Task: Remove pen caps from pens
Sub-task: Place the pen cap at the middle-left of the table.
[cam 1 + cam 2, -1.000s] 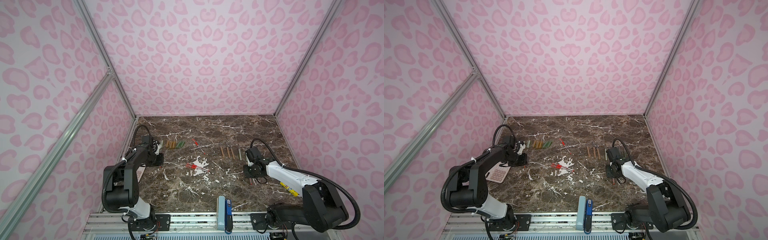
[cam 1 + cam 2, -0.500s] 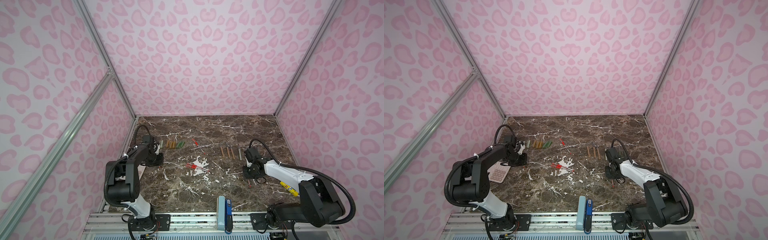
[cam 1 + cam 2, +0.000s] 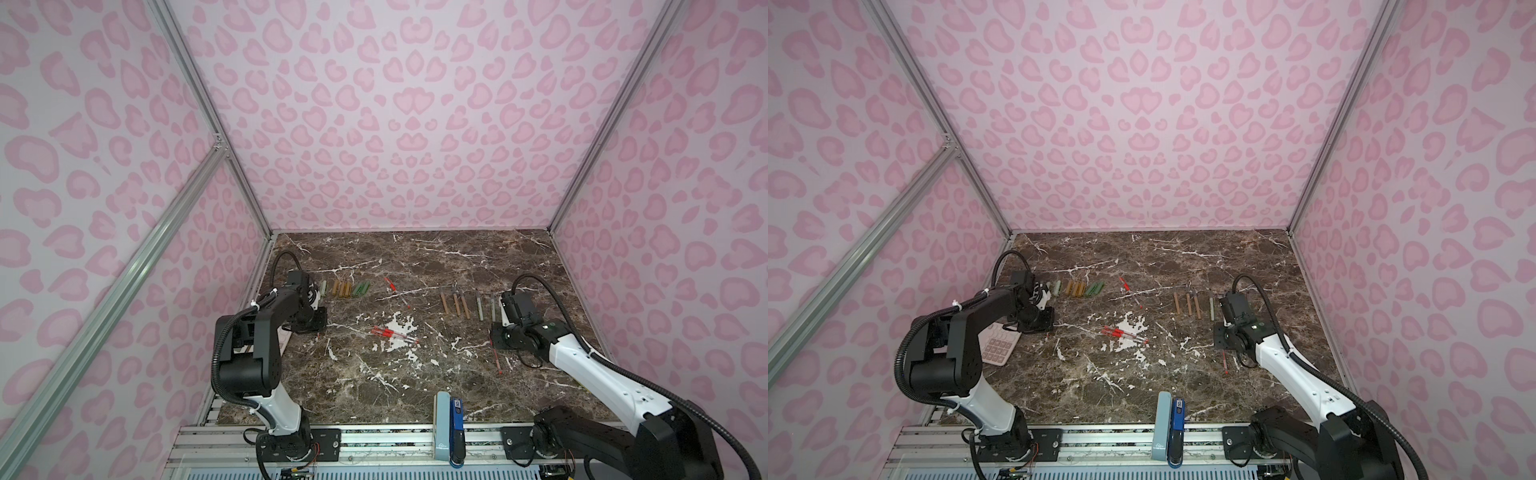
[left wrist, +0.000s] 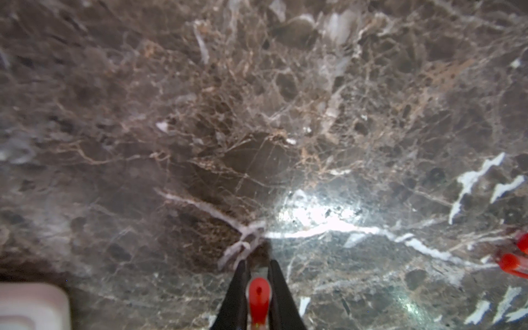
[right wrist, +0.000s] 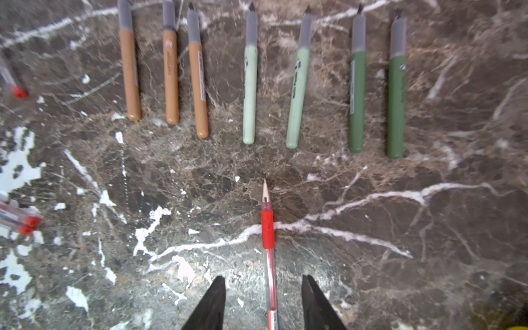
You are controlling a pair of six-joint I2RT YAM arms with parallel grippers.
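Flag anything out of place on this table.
The markers lie in a neat row, but one red pen slants mid-table and a red pair angles differently nearer the front. A pink calculator sits partly hidden by the left arm, foreign to this job.

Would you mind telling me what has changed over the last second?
The right gripper has opened, letting go of the red pen, which lies on the table beneath its fingers. The left gripper stays shut on the red cap; the rows of pens and caps lie as before.
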